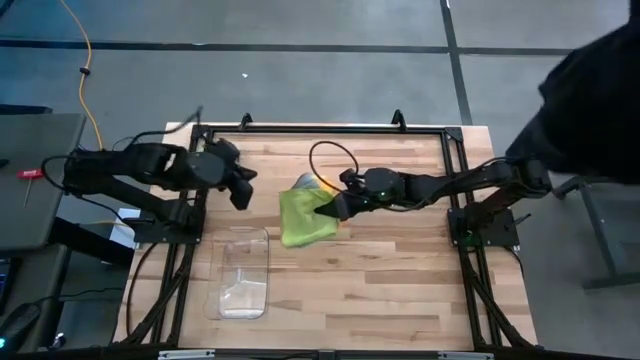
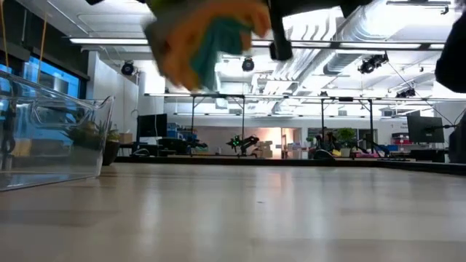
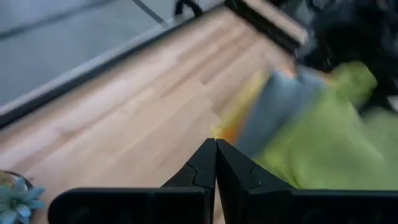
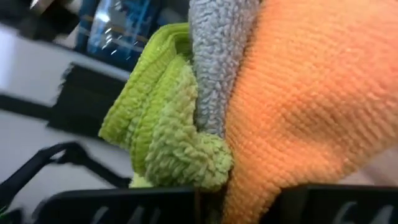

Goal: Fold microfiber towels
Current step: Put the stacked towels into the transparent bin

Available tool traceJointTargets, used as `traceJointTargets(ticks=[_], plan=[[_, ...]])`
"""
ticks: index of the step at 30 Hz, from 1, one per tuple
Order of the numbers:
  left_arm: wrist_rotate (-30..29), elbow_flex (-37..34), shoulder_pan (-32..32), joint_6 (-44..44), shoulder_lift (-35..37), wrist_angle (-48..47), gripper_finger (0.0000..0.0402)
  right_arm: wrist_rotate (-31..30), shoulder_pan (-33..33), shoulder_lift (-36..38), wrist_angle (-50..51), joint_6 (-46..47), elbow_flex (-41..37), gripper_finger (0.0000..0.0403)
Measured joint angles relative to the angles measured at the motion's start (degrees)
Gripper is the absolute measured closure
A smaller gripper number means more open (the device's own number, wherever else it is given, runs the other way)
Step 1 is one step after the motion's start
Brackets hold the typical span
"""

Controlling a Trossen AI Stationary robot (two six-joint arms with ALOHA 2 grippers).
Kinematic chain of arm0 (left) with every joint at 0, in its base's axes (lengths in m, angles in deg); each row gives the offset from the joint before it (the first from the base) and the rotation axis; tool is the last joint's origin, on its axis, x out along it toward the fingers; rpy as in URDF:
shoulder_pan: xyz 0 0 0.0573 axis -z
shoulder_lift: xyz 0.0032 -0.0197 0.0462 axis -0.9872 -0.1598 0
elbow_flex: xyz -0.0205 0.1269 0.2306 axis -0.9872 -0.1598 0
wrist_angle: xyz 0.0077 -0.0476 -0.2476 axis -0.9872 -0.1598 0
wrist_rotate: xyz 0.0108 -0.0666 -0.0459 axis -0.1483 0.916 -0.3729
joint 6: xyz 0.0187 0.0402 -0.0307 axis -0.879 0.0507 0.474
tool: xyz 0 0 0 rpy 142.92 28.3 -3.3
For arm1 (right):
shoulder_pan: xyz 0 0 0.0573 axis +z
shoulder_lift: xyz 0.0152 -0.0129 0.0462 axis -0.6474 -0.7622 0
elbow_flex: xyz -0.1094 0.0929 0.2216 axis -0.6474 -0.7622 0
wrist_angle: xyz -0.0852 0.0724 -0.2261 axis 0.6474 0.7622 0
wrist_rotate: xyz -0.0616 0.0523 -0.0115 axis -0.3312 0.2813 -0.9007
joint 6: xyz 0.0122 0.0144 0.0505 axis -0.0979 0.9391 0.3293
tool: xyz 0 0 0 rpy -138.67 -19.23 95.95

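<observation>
Orange towel (image 4: 311,93), grey towel (image 4: 217,56) and green towel (image 4: 168,124) hung bunched in your right gripper (image 1: 338,208), clenched on them above the desk (image 1: 380,290). Your left gripper (image 1: 243,190) waited clenched and empty beside them. Nothing looked folded; all remained.

One camera looks straight down from well above on the whole wooden table (image 1: 380,290). A second sits at table-top height, facing level across the table into the room behind. Each wrist camera looks forward past its own dark fingers, the right one very close to the bundled towels (image 4: 280,93), which all four views share.
</observation>
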State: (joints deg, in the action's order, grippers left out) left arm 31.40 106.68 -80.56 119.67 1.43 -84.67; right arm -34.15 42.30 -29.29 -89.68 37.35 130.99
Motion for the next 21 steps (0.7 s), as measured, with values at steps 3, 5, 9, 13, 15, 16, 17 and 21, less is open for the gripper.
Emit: traceJointTargets(ticks=[3, 5, 9, 13, 15, 16, 17, 21], plan=[[-3.02, 0.02, 0.31, 1.11, 1.48, 0.14, 0.0401, 1.07, 2.1, -2.08, 1.33, -0.02, 4.25, 0.0377], [-3.25, 0.09, 0.29, 1.04, 2.27, 0.26, 0.0402, 0.77, 3.56, -4.25, 2.59, -0.02, 7.43, 0.0377], [-0.21, 0.03, 0.6, -2.94, 3.26, -0.26, 0.0402, -2.64, 6.19, -9.15, 4.05, 0.2, 12.22, 0.0377], [2.37, 0.02, 1.51, -6.19, 4.89, -0.37, 0.0402, -5.87, 7.78, -14.43, 4.83, 1.72, 17.03, 0.0377], [2.62, 0.08, 2.04, -7.47, 5.85, -0.19, 0.0402, -6.56, 8.0, -17.01, 4.76, 1.86, 19.5, 0.0377], [2.8, 0.0, 2.24, -7.74, 6.51, -0.35, 0.0401, -6.61, 8.0, -17.87, 4.97, 1.88, 20.32, 0.0377], [2.76, 0.02, 2.47, -7.81, 6.97, -0.38, 0.0402, -6.79, 8.0, -18.67, 5.55, 1.84, 21.34, 0.0377], [2.75, 0.04, 3.23, -7.8, 8.58, -0.21, 0.0402, -8.16, 7.4, -19.31, 10.11, 0.92, 23.51, 0.0377]])
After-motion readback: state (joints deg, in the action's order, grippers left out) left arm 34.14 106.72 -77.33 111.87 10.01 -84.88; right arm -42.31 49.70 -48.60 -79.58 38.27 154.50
